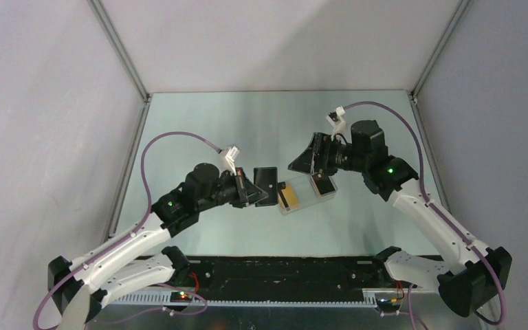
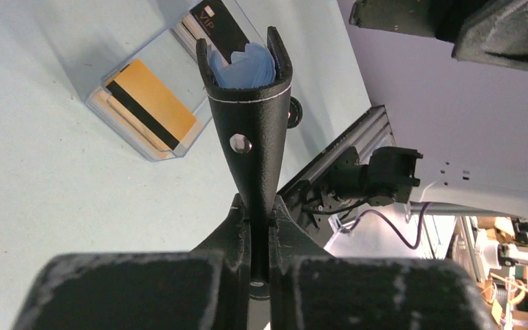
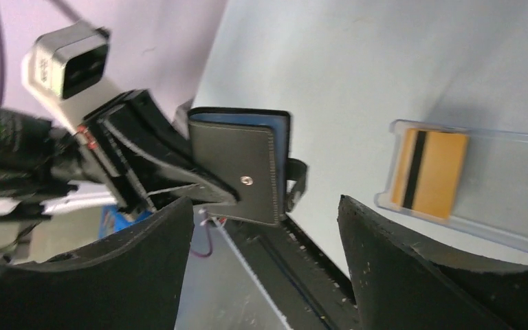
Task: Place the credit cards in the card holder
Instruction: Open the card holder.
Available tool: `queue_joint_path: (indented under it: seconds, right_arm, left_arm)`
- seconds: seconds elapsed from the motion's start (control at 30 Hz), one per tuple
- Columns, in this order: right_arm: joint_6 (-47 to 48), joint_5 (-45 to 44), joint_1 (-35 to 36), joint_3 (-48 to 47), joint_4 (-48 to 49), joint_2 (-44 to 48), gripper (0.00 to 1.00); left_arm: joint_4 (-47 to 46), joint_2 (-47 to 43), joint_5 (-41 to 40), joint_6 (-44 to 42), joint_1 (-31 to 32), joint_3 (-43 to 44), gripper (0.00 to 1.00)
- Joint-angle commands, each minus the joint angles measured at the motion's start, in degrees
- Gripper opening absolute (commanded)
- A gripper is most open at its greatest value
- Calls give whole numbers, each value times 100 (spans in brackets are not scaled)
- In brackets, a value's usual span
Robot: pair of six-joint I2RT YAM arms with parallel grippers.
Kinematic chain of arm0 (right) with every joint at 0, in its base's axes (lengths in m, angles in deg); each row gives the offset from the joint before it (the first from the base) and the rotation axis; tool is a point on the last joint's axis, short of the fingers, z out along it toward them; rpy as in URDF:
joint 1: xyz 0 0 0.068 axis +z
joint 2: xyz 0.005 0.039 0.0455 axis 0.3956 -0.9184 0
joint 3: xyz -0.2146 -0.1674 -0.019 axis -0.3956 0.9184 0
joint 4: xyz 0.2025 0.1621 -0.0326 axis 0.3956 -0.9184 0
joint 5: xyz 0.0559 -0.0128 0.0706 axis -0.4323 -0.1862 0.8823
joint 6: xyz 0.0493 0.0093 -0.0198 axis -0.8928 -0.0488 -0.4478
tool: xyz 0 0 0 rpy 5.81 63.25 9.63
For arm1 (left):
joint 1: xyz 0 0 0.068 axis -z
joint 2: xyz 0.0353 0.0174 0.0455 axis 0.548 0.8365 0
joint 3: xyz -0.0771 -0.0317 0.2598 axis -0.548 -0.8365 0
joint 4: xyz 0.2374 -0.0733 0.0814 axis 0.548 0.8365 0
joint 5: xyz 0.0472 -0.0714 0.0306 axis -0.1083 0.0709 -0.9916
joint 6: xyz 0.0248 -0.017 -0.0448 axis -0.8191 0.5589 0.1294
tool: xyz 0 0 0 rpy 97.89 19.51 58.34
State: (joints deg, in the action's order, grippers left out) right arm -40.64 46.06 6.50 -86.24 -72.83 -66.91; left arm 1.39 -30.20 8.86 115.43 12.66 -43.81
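Clamping: left gripper [image 2: 260,221], pinched tight on one card holder [image 2: 251,134].
Right gripper [image 3: 265,210]: spread wide, empty.
Tray [image 2: 141,55]: one; two credit cards [image 2: 152,104] seen, orange, dark.

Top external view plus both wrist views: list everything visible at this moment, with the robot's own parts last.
card holder: one, black with blue lining, held off the table by the left fingers, next to the tray
credit cards: at least two, one orange with a black stripe and one black-faced, at opposite ends of the tray
tray: one, clear and pale, flat on the table near its middle
table: one, pale blue-green
left fingers: black, shut on the card holder's lower edge
right fingers: black, spread open and empty, over the tray
arms: two, white and black, left and right
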Motion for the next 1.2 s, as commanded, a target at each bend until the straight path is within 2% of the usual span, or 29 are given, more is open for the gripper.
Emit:
queue_joint_path:
  seconds: [0.0,0.23,0.33,0.4,0.43,0.53,0.63,0.73,0.8,0.93,0.97,1.07,1.1,1.13,1.17]
  right_arm:
    - [-212,1191,59,97,705,-122,82]
    - [35,1292,117,170,313,-492,84]
    - [168,1450,108,227,208,-622,80]
    - [215,1512,89,252,161,-704,72]
    - [219,1567,61,267,159,-732,64]
    - [209,1589,-8,353,240,-714,59]
    - [117,1784,-75,476,472,-639,50]
    - [1,2005,-84,619,834,-586,49]
    - [-56,2133,-86,693,1044,-554,44]
    - [-44,2283,-95,745,1211,-436,27]
    - [-49,2281,-97,752,1243,-410,18]
    - [-121,2421,-162,805,1411,-278,0]
    - [-171,2442,-182,820,1455,-248,0]
    - [-198,2480,-220,833,1483,-198,0]
    - [-245,2494,-275,842,1511,-135,0]
  left_arm:
    - [-496,-146,434,-67,23,289,0]
    - [-1124,-266,926,70,-12,197,0]
    - [-1236,-276,1075,73,-15,192,0]
    - [-1259,-301,1124,47,-12,192,0]
    - [-1262,-311,1120,42,-12,181,0]
    - [-1277,-368,1108,38,-10,137,0]
    - [-1300,-377,1121,50,-15,120,0]
    - [-1353,-375,1168,64,-10,107,0]
    - [-1354,-369,1181,64,-12,112,0]
    - [-1355,-356,1150,54,-10,90,0]
    - [-1355,-364,1122,55,-10,79,0]
    - [-1362,-380,1045,60,-13,34,0]
    - [-1358,-381,1008,68,-16,21,0]
    - [-1359,-377,983,75,-13,0,6]
    - [-1361,-367,907,96,-22,-14,29]
